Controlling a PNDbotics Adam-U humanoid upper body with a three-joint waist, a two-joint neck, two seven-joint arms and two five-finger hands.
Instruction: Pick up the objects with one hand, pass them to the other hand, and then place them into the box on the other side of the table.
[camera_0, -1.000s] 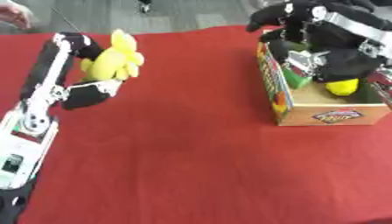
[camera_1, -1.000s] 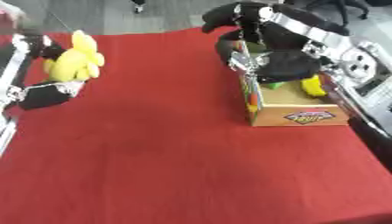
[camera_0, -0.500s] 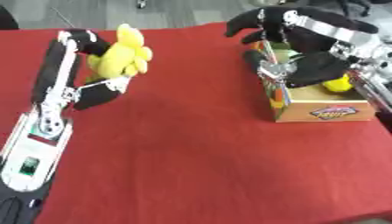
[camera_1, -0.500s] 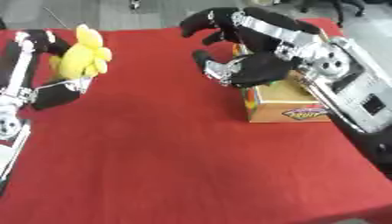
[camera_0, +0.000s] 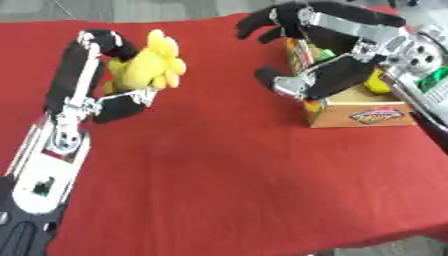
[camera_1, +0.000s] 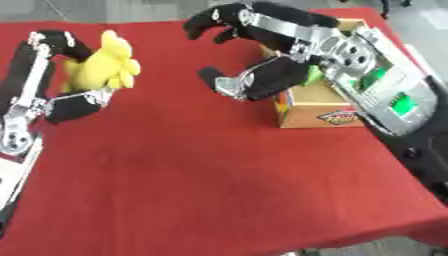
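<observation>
The left hand (camera_0: 105, 90) holds a yellow soft toy (camera_0: 150, 66) near the far left of the red table (camera_0: 227, 165). Its fingers curl over the toy's top and its thumb closes in from below, so the toy sits pinched between them. The toy's lower part is hidden behind the thumb, and its exact shape is hard to make out beyond a few rounded yellow lobes; it is lifted clear of the cloth.

The right hand (camera_1: 271, 60) hangs in front of the left side of the cardboard box (camera_0: 359, 107) at the right of the table. Its fingers arch wide above and its thumb juts out below, with nothing between them. The hand and forearm cover much of the box's opening and near wall, so only part of the inside shows: a yellow thing (camera_0: 378, 82) at the right of the box and a patch of green (camera_0: 322, 54) farther back, probably another item, though too little of it shows to say what. The box's front face carries a printed label (camera_0: 378, 116).

The toy and the box are well apart, with bare red cloth between them. The right forearm is cut off by the picture's right edge, and a green-lit panel (camera_1: 398, 102) shows on it in the right eye view.
</observation>
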